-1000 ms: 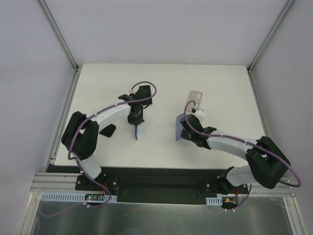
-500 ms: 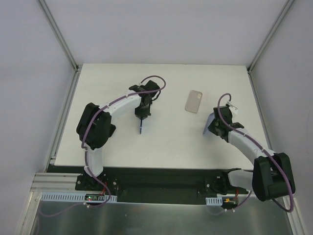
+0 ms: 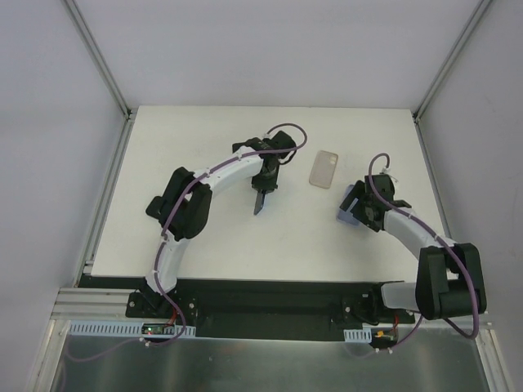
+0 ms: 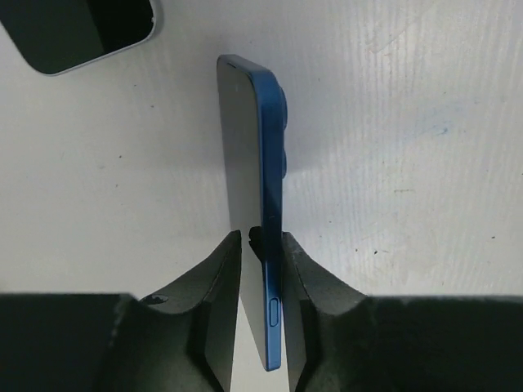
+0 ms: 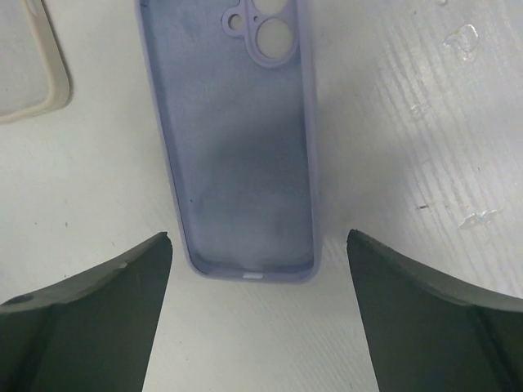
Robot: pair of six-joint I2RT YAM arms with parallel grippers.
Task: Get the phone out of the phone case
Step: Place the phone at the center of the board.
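Observation:
The blue phone (image 4: 270,163) stands on its long edge on the white table (image 3: 204,147), bare of any case. My left gripper (image 4: 261,235) straddles its near end. The right finger touches the phone and a narrow gap shows between the left finger and the screen. In the top view the phone (image 3: 259,202) sits just below the left gripper (image 3: 263,184). The lilac phone case (image 5: 237,139) lies flat and empty, hollow side up. My right gripper (image 5: 260,237) is wide open around its near end, touching nothing. From above, the case (image 3: 349,209) is at the right, by the right gripper (image 3: 361,211).
A second, pale translucent case (image 3: 324,170) lies between the two grippers, also at the top left of the right wrist view (image 5: 29,73). A dark flat thing with a pale rim (image 4: 82,28) lies ahead-left of the phone. Metal frame rails (image 3: 106,188) border the table.
The left arm carried the phone right and farther back, and its jaws have loosened. The right arm swung right with the lilac case, which now lies on the table with the jaws opened wide.

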